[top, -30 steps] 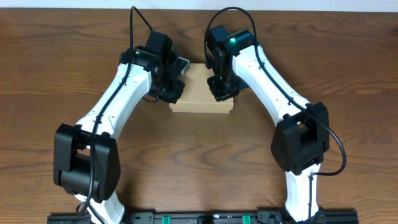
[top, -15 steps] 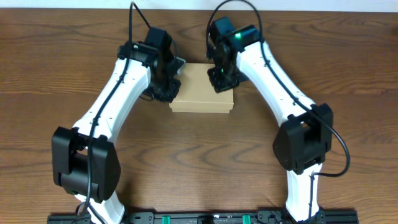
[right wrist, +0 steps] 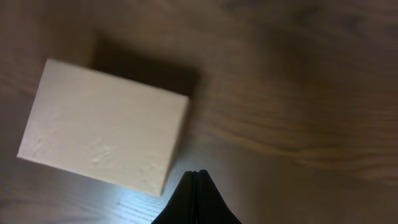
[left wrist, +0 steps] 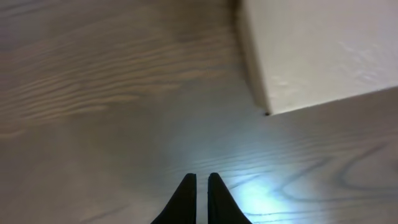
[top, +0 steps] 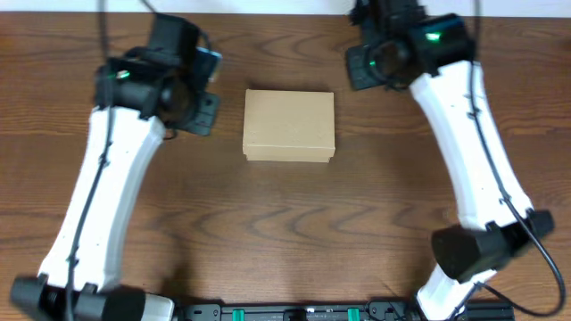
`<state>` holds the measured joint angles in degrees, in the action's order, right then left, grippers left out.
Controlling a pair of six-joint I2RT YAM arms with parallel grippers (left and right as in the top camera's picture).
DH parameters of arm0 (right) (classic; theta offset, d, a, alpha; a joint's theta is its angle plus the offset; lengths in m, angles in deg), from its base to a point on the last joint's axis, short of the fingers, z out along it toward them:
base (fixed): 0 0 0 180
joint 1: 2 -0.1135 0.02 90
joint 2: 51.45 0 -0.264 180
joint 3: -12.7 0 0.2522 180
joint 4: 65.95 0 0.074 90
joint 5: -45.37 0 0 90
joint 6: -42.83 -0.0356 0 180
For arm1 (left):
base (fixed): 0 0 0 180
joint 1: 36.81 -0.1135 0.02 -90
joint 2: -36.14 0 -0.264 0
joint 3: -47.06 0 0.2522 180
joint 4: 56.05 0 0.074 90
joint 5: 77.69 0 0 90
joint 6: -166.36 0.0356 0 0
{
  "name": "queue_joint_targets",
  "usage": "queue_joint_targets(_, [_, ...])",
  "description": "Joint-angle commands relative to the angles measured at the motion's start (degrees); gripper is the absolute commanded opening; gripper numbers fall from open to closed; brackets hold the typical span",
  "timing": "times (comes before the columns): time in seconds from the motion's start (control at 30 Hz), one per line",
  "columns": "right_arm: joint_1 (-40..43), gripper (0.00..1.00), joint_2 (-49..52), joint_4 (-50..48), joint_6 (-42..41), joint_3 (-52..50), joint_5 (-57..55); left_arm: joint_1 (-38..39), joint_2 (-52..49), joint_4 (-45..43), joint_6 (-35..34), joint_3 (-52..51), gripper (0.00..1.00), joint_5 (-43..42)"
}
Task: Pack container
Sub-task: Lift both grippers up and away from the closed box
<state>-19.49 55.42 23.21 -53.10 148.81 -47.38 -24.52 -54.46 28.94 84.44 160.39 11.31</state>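
One container (top: pixel 289 125), one table (top: pixel 285 236), two tools: left tool (left wrist: pixel 201 177), right tool (right wrist: pixel 194 173).

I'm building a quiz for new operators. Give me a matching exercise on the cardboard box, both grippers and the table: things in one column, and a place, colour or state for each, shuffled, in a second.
Column one:
1. container
2. left gripper
3. right gripper
4. table

Column two:
A. shut, off the box's right side
B. tan, lid closed, nothing touching it
C. dark brown wood grain
D. shut, off the box's left side

Pairs: 1-B, 2-D, 3-A, 4-C
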Motion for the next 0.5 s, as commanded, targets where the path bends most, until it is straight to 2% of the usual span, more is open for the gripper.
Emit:
queue_joint_targets(0.0, [3.06, 0.01, -3.93, -0.09, -1.09, 1.05, -2.01, -3.10, 3.96, 0.94, -1.53, 1.05, 0.09, 2.91])
queue_joint_targets(0.23, [8.79, 0.01, -11.47, -4.55, -0.63, 1.05, -4.00, -9.44, 11.32, -0.81, -1.46, 1.05, 0.29, 3.45])
queue_joint_targets(0.33, [10.36, 0.01, -14.43, -7.32, 1.05, 1.05, -4.76, -10.80, 13.46, -1.75, -1.46, 1.05, 0.47, 5.51])
queue_joint_targets(0.47, [10.75, 0.01, -17.42, -8.39, 4.55, 1.05, -4.79, -11.15, 15.12, -1.99, -1.46, 1.05, 0.53, 7.63])
